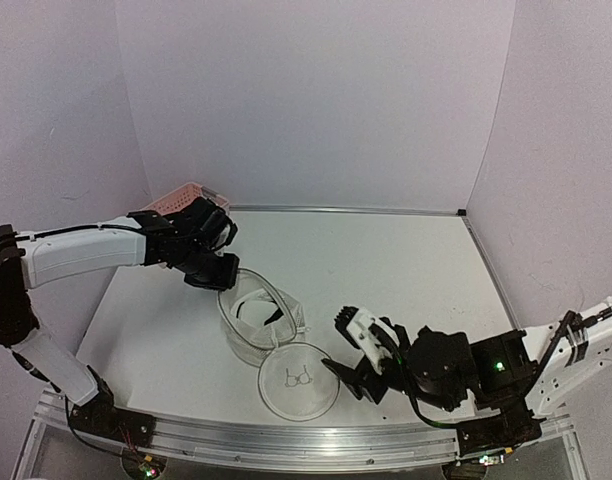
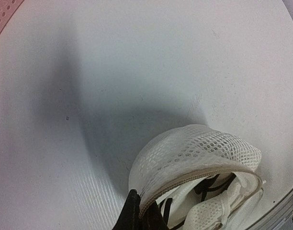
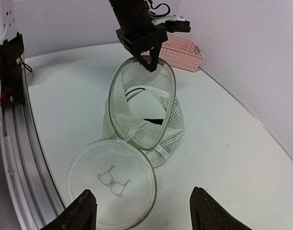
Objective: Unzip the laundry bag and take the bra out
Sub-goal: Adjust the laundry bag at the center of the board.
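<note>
Nearest the worktop's front edge, a little right of its middle, the right gripper is raised with its two fingers spread well apart, pointing leftward at the laundry bag. The bag lies unzipped and opened into two halves that stay joined at one side. The near half, a shallow round mesh dish, lies flat close to the front edge with the small black bra logo showing through it. Its right rim is below the right gripper's lower finger, and the two do not touch. Directly behind it, toward the middle of the worktop, the other half is tipped up on its side with its open mouth facing the front right. The bra is inside this raised half, white fabric bunched in the hollow with thin dark straps crossing it. At the top of the raised half, the left gripper reaches down from the left with its black fingers pressed together, pinching the zip rim and holding that half upright. Farther back, in the worktop's far left corner against the wall, is a pink slotted basket.
</note>
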`<state>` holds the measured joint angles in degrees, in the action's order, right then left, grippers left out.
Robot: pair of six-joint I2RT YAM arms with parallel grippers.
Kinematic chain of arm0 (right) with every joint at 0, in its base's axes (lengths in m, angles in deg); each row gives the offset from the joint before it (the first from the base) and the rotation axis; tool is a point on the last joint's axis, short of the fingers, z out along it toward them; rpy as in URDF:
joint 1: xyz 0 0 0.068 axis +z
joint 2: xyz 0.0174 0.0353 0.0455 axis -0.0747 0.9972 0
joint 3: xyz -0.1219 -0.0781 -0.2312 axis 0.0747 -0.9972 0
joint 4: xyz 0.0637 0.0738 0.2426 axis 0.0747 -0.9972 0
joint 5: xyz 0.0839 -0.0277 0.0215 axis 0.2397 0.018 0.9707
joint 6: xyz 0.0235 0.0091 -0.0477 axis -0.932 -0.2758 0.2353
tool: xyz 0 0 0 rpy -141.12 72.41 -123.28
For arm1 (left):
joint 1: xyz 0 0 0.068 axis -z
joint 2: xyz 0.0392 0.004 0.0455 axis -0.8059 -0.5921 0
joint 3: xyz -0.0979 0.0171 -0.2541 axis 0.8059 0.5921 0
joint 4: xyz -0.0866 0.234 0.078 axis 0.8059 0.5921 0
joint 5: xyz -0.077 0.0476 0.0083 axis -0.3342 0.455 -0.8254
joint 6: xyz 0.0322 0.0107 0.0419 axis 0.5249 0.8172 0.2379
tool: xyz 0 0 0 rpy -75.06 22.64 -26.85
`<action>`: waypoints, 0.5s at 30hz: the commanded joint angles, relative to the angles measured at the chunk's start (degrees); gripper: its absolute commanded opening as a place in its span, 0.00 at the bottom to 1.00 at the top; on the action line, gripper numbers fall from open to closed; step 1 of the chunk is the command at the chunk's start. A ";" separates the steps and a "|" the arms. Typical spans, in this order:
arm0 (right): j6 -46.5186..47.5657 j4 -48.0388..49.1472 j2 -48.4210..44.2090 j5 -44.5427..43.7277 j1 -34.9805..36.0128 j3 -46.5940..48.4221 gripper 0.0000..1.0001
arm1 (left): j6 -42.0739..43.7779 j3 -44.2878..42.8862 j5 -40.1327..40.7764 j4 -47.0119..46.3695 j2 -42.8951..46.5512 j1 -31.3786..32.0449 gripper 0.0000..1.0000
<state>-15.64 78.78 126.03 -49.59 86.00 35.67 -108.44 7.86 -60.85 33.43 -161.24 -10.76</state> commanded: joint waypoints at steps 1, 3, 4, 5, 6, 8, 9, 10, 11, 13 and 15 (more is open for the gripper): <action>-9.40 -6.92 4.07 10.63 -4.62 10.50 0.68 | 0.31 0.92 -4.02 -0.87 2.49 1.79 0.00; -11.30 -9.79 7.15 13.49 -6.70 14.73 0.66 | 0.24 1.35 -4.93 -0.94 2.54 3.55 0.00; -11.77 -10.61 8.63 15.23 -7.70 16.51 0.63 | 0.04 1.54 -5.92 -1.05 2.63 4.13 0.00; -11.87 -11.03 10.03 17.17 -8.39 18.09 0.61 | -0.30 1.68 -6.00 -1.12 2.82 4.69 0.00; -11.99 -11.17 11.41 19.14 -9.16 19.32 0.60 | -0.61 1.84 -6.08 -1.14 3.00 5.23 0.00; -13.36 -11.19 14.79 23.34 -10.60 22.09 0.58 | -1.34 2.14 -6.12 -1.27 3.51 6.05 0.00; -14.39 -11.19 16.39 25.74 -11.63 23.48 0.56 | -1.80 2.36 -6.05 -1.43 3.77 6.41 0.00; -15.49 -11.19 18.00 27.87 -12.54 24.83 0.55 | -2.29 2.64 -6.14 -1.65 4.12 6.79 0.00; -16.55 -11.19 19.81 29.37 -13.26 26.08 0.55 | -2.63 2.92 -6.47 -1.93 4.30 7.38 0.00; -18.53 -11.19 23.11 31.31 -14.36 28.37 0.54 | -3.51 3.42 -7.36 -2.84 4.82 8.26 0.00; -20.34 -11.13 25.92 31.99 -15.00 30.01 0.54 | -4.82 4.39 -9.21 -4.80 5.56 9.04 0.00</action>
<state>-30.60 67.91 148.10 -23.89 72.49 60.98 -110.45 11.23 -66.88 32.80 -159.16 -3.17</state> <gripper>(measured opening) 0.543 0.009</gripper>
